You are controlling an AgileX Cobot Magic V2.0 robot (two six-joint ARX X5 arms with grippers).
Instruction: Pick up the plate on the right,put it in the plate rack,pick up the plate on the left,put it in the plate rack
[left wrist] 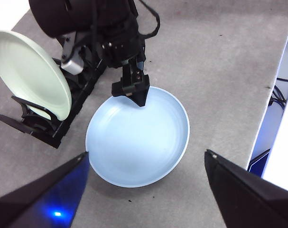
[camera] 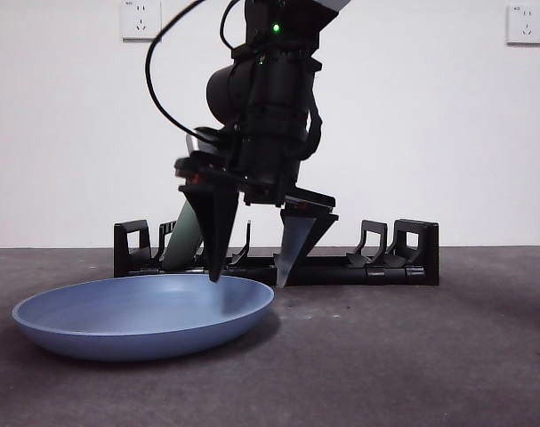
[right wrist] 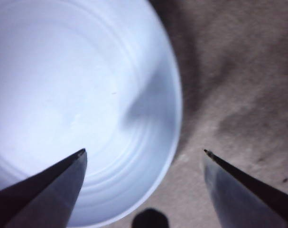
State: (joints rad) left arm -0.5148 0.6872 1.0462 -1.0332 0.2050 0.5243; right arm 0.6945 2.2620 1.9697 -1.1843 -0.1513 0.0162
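A pale blue plate (camera: 136, 316) (left wrist: 139, 137) (right wrist: 63, 95) lies flat on the dark table in front of the black plate rack (camera: 403, 258) (left wrist: 39, 133). A light green plate (left wrist: 30, 71) (camera: 185, 236) stands tilted in the rack's left part. My right gripper (camera: 247, 280) (right wrist: 144, 152) (left wrist: 134, 90) is down at the blue plate's far right rim and open, one jaw over the plate's inside and the other outside the rim. High above, my left gripper (left wrist: 146, 153) hangs open, holding nothing.
Several curved dividers at the rack's right end (camera: 372, 245) hold nothing. Two wall sockets (camera: 141, 20) (camera: 525, 24) sit on the white wall behind. The table's edge (left wrist: 276, 85) runs past the blue plate, with cables beyond it.
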